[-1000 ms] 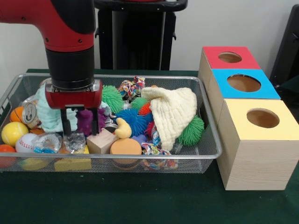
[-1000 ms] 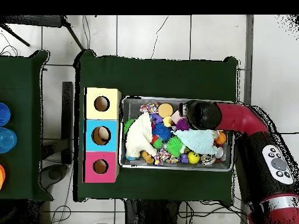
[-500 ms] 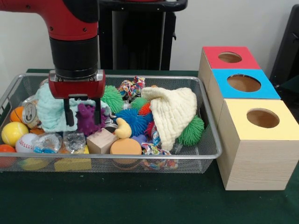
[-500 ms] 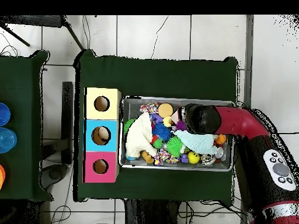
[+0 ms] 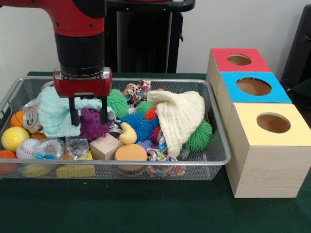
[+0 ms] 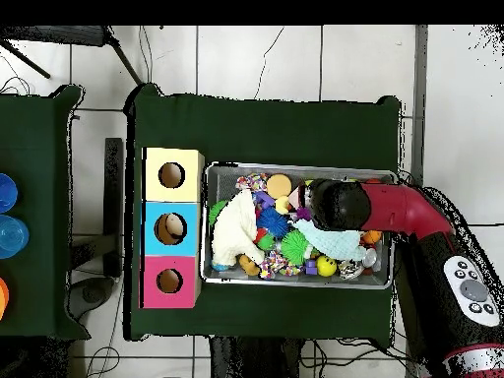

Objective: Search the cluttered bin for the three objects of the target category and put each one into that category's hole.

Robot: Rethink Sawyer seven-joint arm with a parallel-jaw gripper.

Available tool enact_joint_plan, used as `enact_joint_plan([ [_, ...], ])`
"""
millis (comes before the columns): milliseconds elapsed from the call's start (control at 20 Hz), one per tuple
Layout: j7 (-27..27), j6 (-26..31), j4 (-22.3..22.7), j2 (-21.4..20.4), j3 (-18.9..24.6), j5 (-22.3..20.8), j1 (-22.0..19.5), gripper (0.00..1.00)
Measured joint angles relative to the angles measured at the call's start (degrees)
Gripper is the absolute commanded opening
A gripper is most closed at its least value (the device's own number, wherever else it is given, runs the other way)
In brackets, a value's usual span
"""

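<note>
My gripper (image 5: 89, 115) hangs open over the left half of the wire bin (image 5: 214, 160). Between and just behind its two fingers (image 5: 74, 114) shows a purple spiky toy (image 5: 92, 127), which rests in the clutter. Nothing is gripped. A mint cloth (image 5: 52, 114) lies to the left of the fingers and a wooden block (image 5: 104, 147) sits in front. In the overhead view the arm's head (image 6: 335, 202) hides the gripper over the bin (image 6: 295, 167). The red box (image 5: 238, 59), blue box (image 5: 253, 87) and yellow box (image 5: 272, 124) each have a round hole.
The bin also holds a cream cloth (image 5: 182, 114), a blue spiky ball (image 5: 138, 126), green spiky balls (image 5: 200, 136), an orange disc (image 5: 130, 153), a rope toy (image 5: 137, 91), a can (image 5: 31, 118), a yellow ball (image 5: 13, 138) and a baseball (image 5: 26, 148).
The gripper has risen a little in the front view, still over the purple spiky toy. It stays open, and nothing in the bin moved.
</note>
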Motion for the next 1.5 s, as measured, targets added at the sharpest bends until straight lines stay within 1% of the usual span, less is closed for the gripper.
enact_joint_plan([
  [300,0.0,0.0,0.0,2.0,0.0,0.0,-1.4,1.0],
  [350,0.0,0.0,0.0,2.9,0.0,0.0,-2.3,1.0],
  [700,0.0,0.0,0.1,4.7,0.0,-0.4,-4.6,1.0],
  [1100,0.0,-0.7,0.2,4.9,0.0,-1.5,-4.9,1.0],
  [1500,0.0,-1.0,-0.2,5.1,0.0,-1.5,-4.4,1.0],
])
